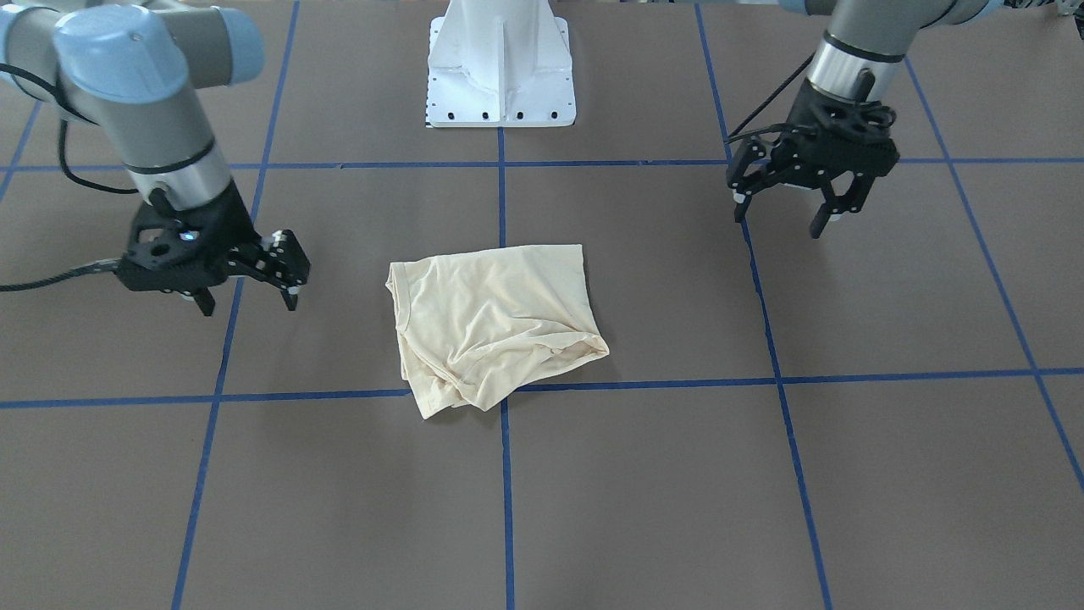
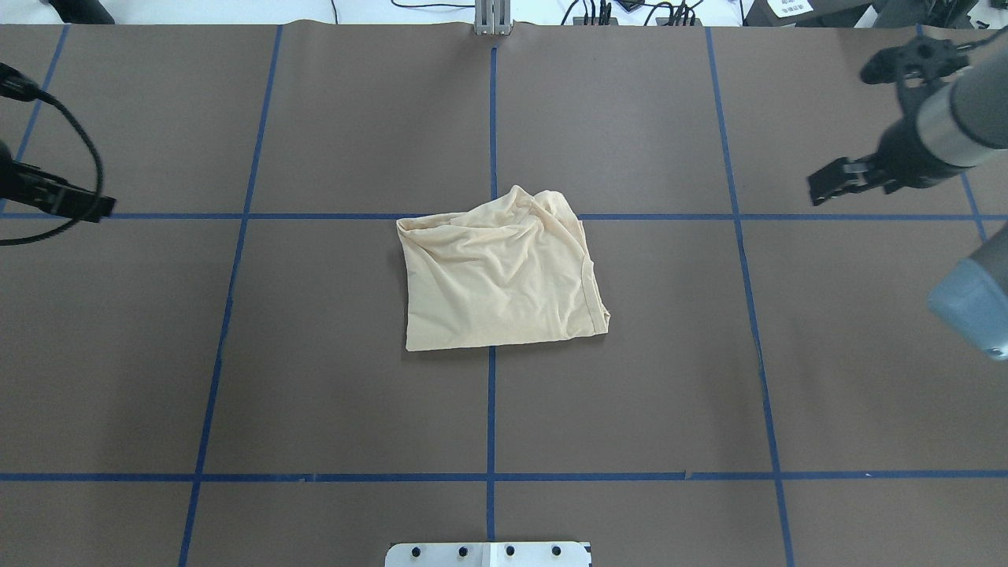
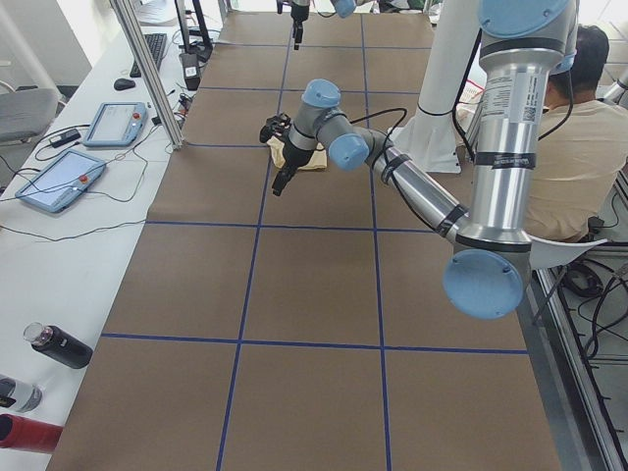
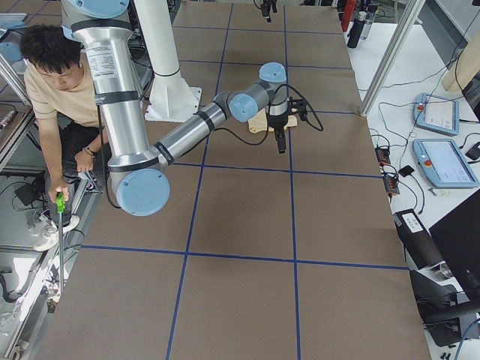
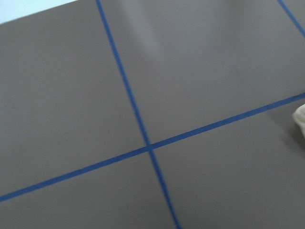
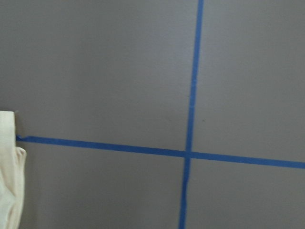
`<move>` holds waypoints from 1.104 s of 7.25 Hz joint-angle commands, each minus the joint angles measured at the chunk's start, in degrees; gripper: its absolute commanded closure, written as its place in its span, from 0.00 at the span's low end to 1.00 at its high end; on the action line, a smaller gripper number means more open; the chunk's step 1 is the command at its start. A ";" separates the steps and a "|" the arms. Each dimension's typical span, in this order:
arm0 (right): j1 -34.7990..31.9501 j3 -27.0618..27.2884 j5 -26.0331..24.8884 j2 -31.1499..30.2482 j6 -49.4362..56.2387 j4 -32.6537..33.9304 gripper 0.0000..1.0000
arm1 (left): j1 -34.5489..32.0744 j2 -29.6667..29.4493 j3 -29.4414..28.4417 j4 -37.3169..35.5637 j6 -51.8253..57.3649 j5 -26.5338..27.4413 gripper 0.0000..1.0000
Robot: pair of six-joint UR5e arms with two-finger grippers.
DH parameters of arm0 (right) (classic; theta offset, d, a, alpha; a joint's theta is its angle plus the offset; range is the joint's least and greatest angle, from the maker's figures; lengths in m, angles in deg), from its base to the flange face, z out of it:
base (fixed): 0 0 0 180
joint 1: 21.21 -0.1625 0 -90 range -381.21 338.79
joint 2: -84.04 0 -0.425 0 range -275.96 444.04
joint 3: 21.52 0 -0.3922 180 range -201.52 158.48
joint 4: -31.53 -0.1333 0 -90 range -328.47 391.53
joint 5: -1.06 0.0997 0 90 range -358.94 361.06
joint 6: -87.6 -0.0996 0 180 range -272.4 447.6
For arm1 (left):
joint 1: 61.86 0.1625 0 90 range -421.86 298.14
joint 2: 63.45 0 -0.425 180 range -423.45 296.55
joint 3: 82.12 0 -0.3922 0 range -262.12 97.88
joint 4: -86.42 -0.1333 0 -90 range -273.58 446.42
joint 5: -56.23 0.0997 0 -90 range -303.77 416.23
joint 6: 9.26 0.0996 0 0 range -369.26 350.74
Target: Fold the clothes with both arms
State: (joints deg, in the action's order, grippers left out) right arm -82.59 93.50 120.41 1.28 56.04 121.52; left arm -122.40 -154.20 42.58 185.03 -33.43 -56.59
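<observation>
Print and label on the shirt [image 1: 491, 318] are not showing on any exposed face, and its sleeves are lying out of sight inside the fold. Overhead, the left gripper [image 1: 781, 216] is being cut off by the picture's edge, and the right gripper [image 1: 248, 303] is showing in full there. Both side views are showing just a sliver of cloth behind a wrist. Each wrist camera is catching only a pale corner of it at the frame edge, over the brown table [image 1: 635, 508] and its blue tape lines [image 1: 506, 474].

The left arm [image 3: 422, 196] is reaching out over the table with its elbow low and its wrist bent down, so its gripper is hanging fingers-down above the left side. Its fingers are standing wide apart and are gripping nothing. The right arm [image 4: 187, 135] is mirroring that pose on the right. Its gripper is hanging tilted above the table, fingers likewise spread wide and empty.

Count: one shirt, two arms, two grippers. The shirt is lying folded into a rough rectangle at the middle of the table, across a crossing of tape lines. It is sitting between the two grippers and well apart from both. Its near edge is lying flat and straight, while its far edge is bunching into wrinkles.
</observation>
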 commanded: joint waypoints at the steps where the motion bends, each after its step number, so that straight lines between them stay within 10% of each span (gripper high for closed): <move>1: -16.50 -2.84 11.19 -11.07 24.51 0.10 0.00 | -17.26 4.95 -4.96 -0.26 17.69 -9.04 0.00; 8: -31.43 -11.75 13.98 -23.93 36.31 0.81 0.00 | -30.95 10.14 -21.78 -0.08 31.19 -15.72 0.00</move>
State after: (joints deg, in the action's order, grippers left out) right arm -113.87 82.25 134.10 -22.26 92.61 122.35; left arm -152.07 -145.11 22.76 184.98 -4.96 -68.94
